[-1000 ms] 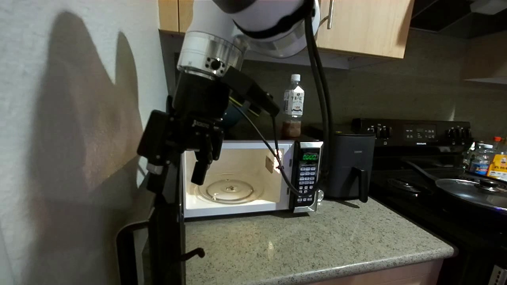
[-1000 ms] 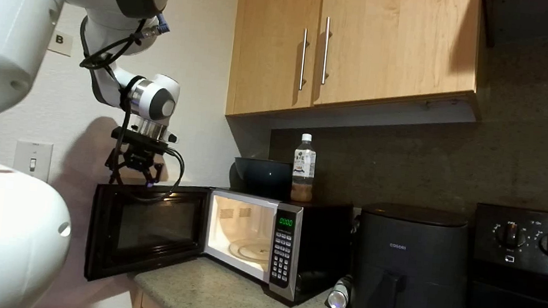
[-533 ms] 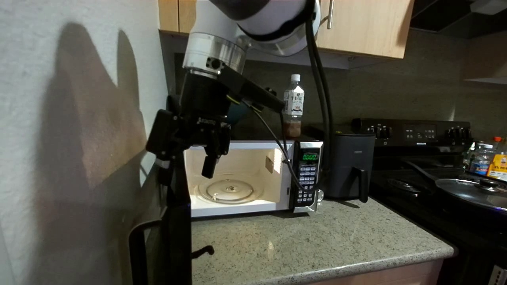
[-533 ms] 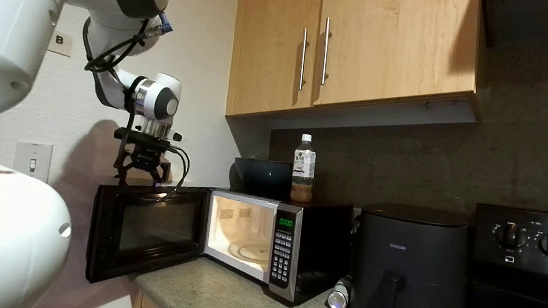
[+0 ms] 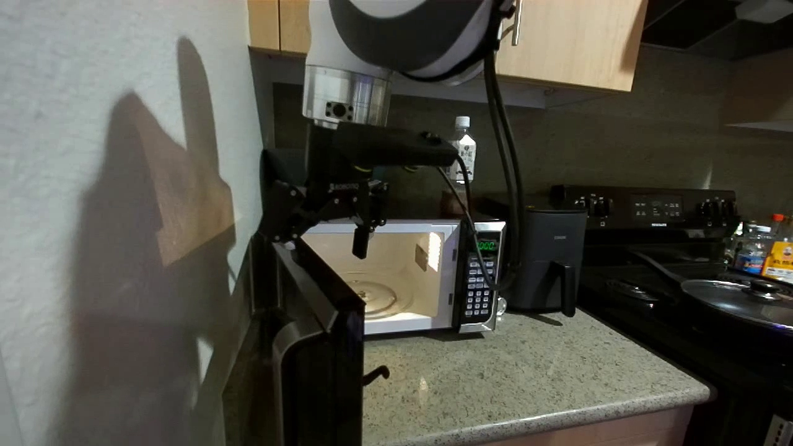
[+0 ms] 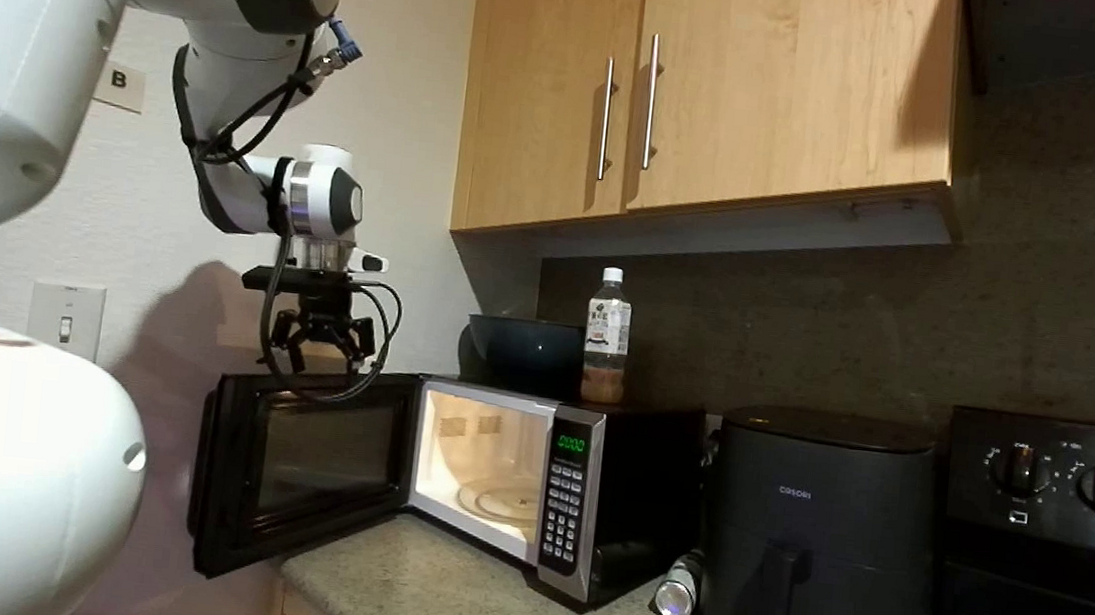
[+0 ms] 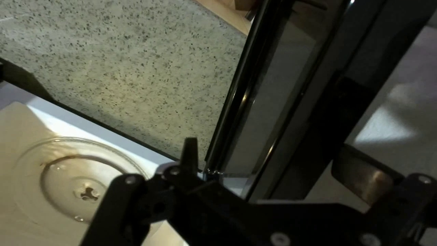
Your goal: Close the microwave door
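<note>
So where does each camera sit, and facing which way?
In an exterior view: before the open microwave, facing it nearly head-on; arm and fingers show.
In an exterior view: near the arm's white links, angled toward the microwave; fingers show too.
Wrist view: on the arm, looking down past the fingers at turntable, microwave door and countertop.
Both exterior views share the bottle and air fryer.

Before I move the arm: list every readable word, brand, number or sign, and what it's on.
"0000", green: microwave display
"ROBOTIQ": gripper
"COSORI": black air fryer
"B": wall plate
Too small or blurred to read reliably: microwave keypad, bottle label, stove panel markings, yellow package, blue-labelled bottle.
</note>
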You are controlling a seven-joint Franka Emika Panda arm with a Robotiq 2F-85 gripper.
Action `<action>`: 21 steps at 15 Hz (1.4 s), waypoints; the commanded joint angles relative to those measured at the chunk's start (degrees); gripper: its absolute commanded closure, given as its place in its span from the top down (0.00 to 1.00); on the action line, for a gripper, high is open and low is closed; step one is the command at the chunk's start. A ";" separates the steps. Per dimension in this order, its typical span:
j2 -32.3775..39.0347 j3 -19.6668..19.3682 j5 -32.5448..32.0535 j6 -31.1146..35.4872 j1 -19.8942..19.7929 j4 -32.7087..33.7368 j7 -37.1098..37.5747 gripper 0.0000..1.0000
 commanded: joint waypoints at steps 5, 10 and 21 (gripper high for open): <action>-0.76 -1.34 -5.27 -1.45 0.82 -0.96 6.47 1.00; -1.50 -2.09 -14.42 -0.52 1.95 -1.59 12.23 1.00; -6.13 -2.87 -37.21 -3.95 0.85 -3.18 35.58 1.00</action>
